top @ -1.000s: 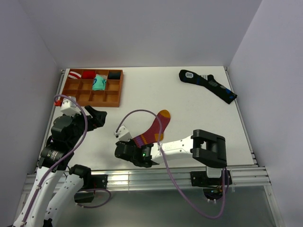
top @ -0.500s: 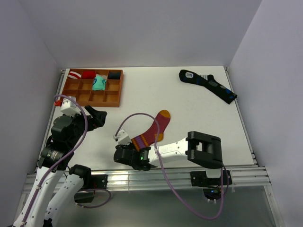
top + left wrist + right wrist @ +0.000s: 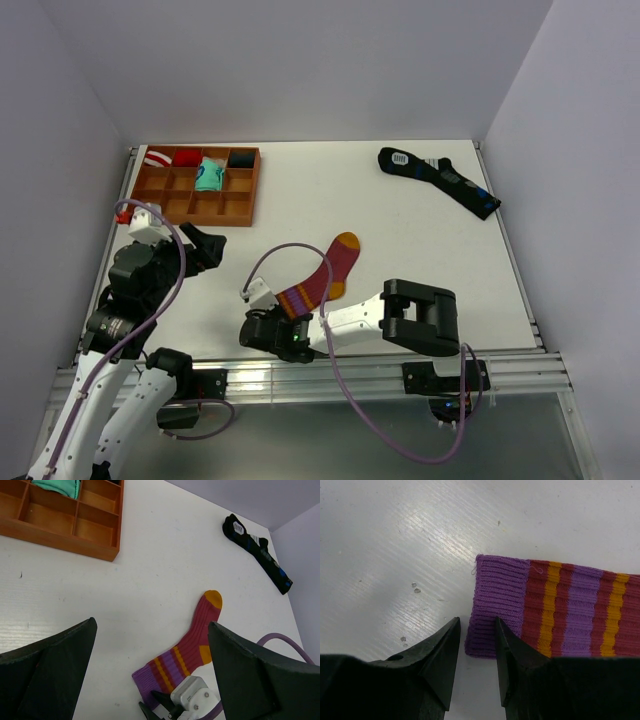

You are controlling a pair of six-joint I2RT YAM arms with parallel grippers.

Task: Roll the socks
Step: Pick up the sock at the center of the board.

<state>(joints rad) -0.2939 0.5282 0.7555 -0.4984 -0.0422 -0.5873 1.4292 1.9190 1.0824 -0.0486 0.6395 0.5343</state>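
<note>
Open table [image 3: 400,230] all round my right gripper [image 3: 476,625]; obstacles: the sock [image 3: 325,275] at my fingertips, tray [image 3: 215,220] far left, black sock [image 3: 445,180] far right.

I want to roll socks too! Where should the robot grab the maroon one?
Grab the purple cuff, from the near end, where the right gripper is. The maroon sock lies flat, and that cuff edge is its free end, likely easiest to roll from.

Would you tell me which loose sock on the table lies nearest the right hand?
The maroon sock: its purple cuff lies at the right hand; the black sock lies far off.
</note>
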